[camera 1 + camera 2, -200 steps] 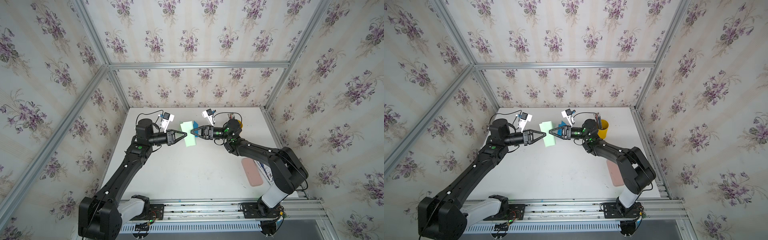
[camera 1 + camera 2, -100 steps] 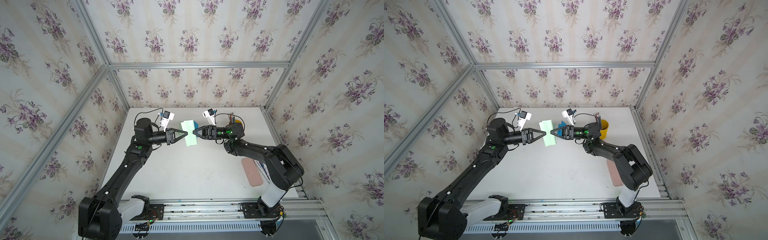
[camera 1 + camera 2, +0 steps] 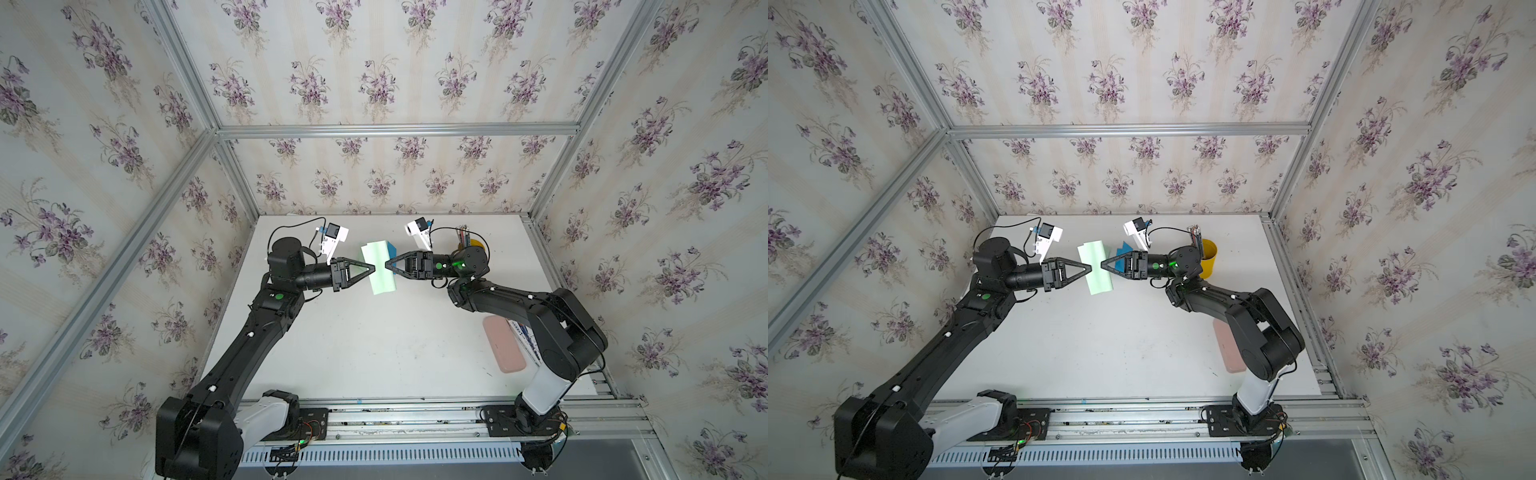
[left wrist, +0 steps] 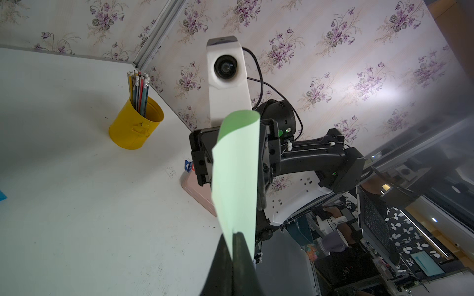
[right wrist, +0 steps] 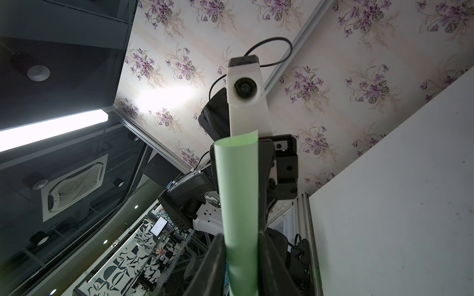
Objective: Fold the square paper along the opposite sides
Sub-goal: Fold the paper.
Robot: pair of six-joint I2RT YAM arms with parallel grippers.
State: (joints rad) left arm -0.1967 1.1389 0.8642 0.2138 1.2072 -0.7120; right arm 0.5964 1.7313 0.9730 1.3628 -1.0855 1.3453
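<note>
Green paper [image 3: 378, 269] pinched by left end effector [image 3: 372, 268].
</note>
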